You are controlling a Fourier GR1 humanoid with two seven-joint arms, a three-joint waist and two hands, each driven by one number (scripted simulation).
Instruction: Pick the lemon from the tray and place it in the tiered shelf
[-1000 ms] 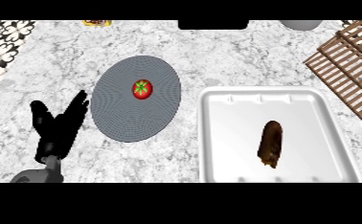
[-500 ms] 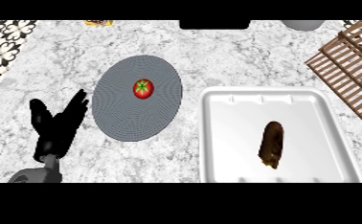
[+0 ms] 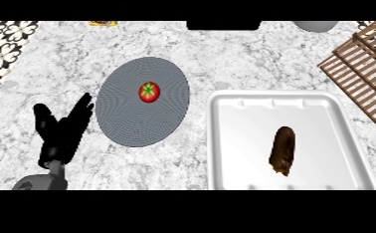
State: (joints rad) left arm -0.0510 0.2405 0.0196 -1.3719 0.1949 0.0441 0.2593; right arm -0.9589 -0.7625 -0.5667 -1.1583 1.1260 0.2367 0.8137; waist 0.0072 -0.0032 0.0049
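Observation:
A white tray (image 3: 223, 142) lies at the lower right of the marble counter. In it lies a brown, elongated item (image 3: 285, 150), lengthwise near the tray's middle; no yellow lemon shows in it. The wooden slatted tiered shelf (image 3: 356, 67) enters from the upper right edge, beyond the tray's far corner. My left hand (image 3: 62, 132) rests at the lower left, open with fingers pointing up, far from the tray and holding nothing. My right hand does not show.
A grey round plate (image 3: 125, 112) sits left of the tray with a red tomato (image 3: 149, 91) on its far half. At the back edge are a grey bowl (image 3: 316, 25), a dark object (image 3: 223, 25) and a small yellow item (image 3: 103, 23).

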